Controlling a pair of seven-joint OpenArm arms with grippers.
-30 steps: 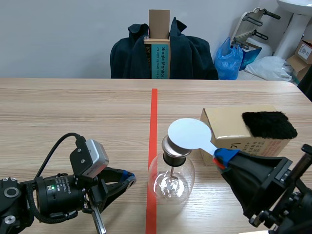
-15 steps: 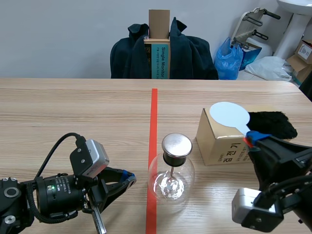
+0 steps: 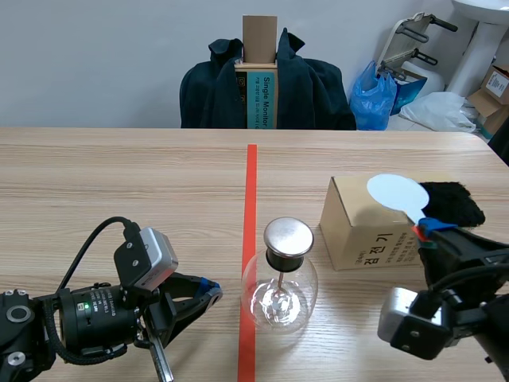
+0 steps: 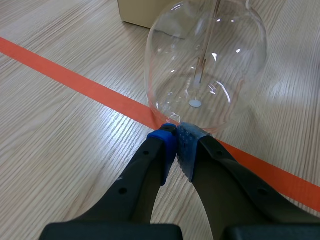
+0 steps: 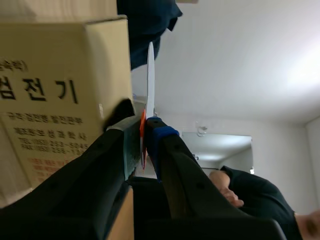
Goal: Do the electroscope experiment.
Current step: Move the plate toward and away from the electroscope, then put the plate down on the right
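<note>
Left gripper point(image 4: 177, 141) is lying low by the table's point(image 3: 119, 175) near edge. Its pads are pressing together on nothing, tips at the foot of the electroscope flask point(image 3: 280, 288); contact unclear. Flask is standing on the orange line toward the near edge, metal cap point(image 3: 288, 235) bare. Right gripper point(image 3: 425, 232) is clamping the white paddle point(image 3: 395, 193) by its handle, holding it up over the cardboard box point(image 3: 354, 231), beside the black fur point(image 3: 449, 203) by the right edge. Judging: paddle is sitting well apart from the cap, drawn away after being held over it earlier. Leaves unreadable.
</note>
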